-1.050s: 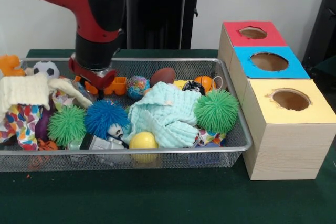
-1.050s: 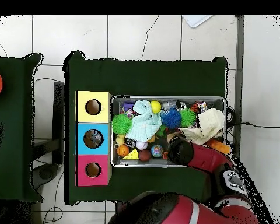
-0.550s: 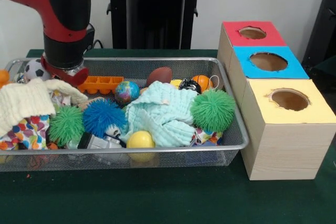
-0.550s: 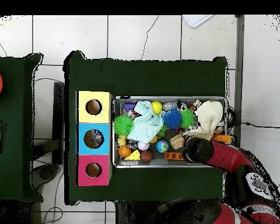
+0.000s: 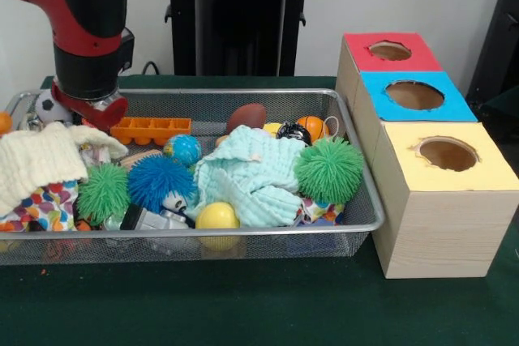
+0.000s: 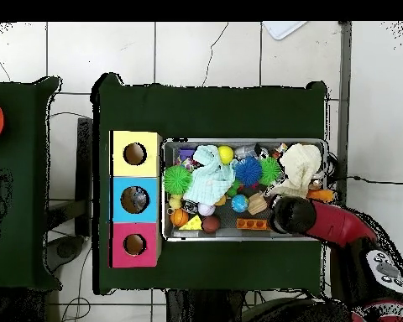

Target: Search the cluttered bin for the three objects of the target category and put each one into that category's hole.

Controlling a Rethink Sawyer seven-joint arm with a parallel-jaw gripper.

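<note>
The arm [image 5: 85, 34] is reaching down over the far left corner of the wire bin [image 5: 243, 237], and its gripper [image 5: 87, 111] is hanging just above the cream cloth [image 5: 40, 160]; whether the fingers are apart or together cannot be told, since the wrist is hiding them in both views. In the overhead view the gripper [image 6: 290, 215] is sitting at the bin's right end, beside the same cloth [image 6: 301, 166]. Which category is the target cannot be told from the pictures. The bin is holding an orange tray [image 5: 150, 129] just beside the gripper, a globe ball [image 5: 183, 150], a blue spiky ball [image 5: 158, 180], a small green spiky ball [image 5: 103, 193], a larger green spiky ball [image 5: 328, 170], a mint cloth [image 5: 251, 176] lying between the blue and the larger green ball, a yellow ball [image 5: 217, 216] against the near rim, a brown football [image 5: 246, 116] and an orange ball [image 5: 313, 128] near the far rim, and a patterned cloth [image 5: 40, 204] under the cream one. A soccer ball [image 5: 46, 105] is showing partly behind the wrist. The box row is standing touching the bin's right end, with a red hole [image 5: 390, 51], a blue hole [image 5: 415, 95] and a yellow hole [image 5: 448, 154], all open on top.
</note>
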